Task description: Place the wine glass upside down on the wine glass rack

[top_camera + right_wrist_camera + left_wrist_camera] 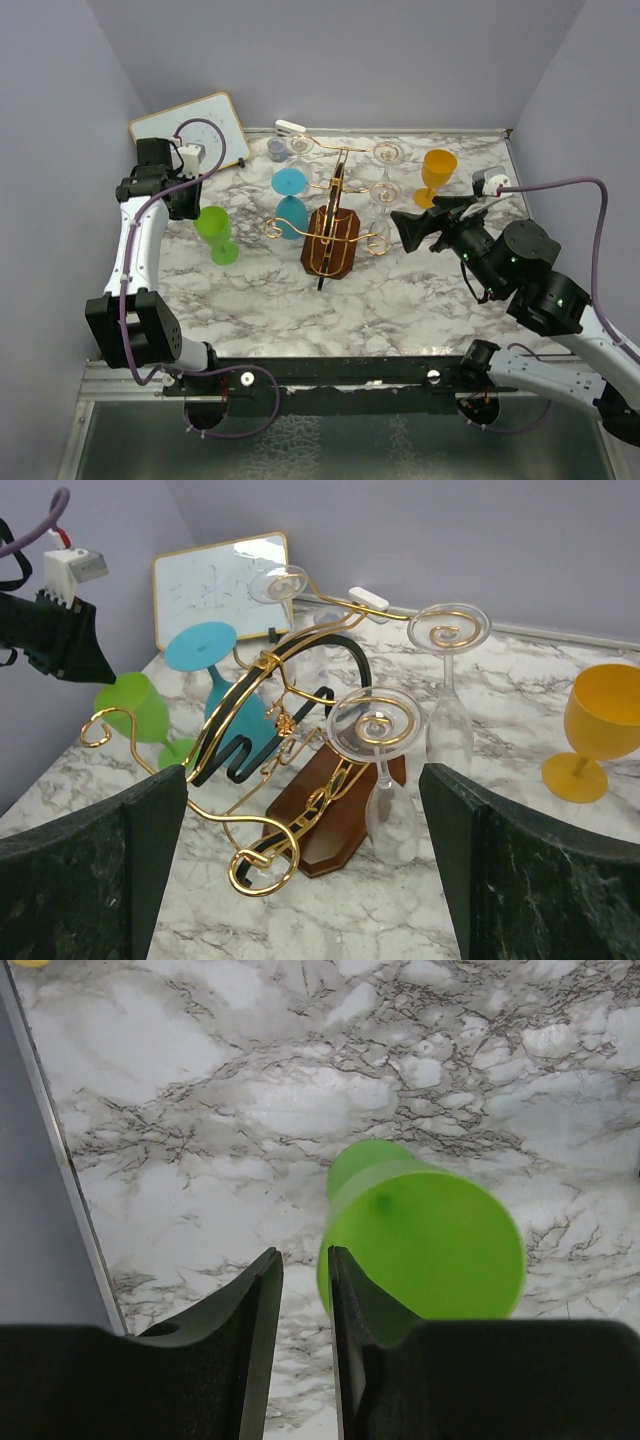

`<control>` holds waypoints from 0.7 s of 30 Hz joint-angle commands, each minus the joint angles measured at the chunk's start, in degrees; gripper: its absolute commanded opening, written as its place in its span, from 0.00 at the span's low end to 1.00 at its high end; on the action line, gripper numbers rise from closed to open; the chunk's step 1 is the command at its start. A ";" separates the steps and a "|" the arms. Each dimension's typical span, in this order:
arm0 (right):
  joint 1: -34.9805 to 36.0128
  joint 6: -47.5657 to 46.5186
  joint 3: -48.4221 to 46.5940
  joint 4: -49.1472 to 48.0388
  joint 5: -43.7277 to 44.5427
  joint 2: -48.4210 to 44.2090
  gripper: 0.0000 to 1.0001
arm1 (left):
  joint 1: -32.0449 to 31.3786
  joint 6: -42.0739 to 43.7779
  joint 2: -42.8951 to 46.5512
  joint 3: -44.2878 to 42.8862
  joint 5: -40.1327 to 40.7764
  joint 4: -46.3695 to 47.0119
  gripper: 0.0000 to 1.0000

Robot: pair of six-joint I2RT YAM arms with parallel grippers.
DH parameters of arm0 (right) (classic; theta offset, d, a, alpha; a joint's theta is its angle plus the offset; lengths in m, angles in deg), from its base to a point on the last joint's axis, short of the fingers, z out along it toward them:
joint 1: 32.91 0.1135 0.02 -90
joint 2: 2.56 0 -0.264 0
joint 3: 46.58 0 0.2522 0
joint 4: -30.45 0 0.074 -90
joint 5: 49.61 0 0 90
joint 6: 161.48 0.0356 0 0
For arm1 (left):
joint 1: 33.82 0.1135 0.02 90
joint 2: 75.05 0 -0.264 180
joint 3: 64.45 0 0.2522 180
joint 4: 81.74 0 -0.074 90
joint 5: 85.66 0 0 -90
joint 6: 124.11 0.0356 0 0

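The gold wire rack stands mid-table on its brown wooden base. A blue glass and three clear glasses, one of them in the middle row, hang upside down from its arms. A green wine glass stands upright left of the rack, and an orange one stands at the right. My left gripper hovers just above the green glass, its fingers nearly together and holding nothing. My right gripper is wide open and empty just right of the rack, facing it.
A whiteboard leans at the back left. A small white object and a small grey-blue cup sit by the back wall. Walls close the table on the left, back and right.
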 commanded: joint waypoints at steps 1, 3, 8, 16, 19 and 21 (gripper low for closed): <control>0.03 0.70 0.62 0.34 -1.25 0.21 0.99 | 0.30 0.12 1.97 -2.60 1.32 0.42 0.29; 0.03 0.85 0.81 0.39 -1.22 0.09 0.99 | 0.31 0.39 2.19 -2.85 1.43 0.43 0.29; 0.07 1.45 1.11 0.37 -0.09 0.52 0.99 | 0.31 0.91 1.32 -1.60 1.18 0.58 0.29; 0.06 1.97 1.33 1.14 0.16 0.13 0.99 | 0.28 1.04 0.69 0.59 -0.71 0.48 0.29; 0.06 2.15 1.19 1.50 0.38 -0.03 0.99 | 0.33 0.75 0.51 0.94 -1.82 0.35 0.29; 0.06 2.14 1.12 1.54 0.45 -0.09 0.99 | 0.27 0.34 0.30 1.32 -2.59 0.38 0.29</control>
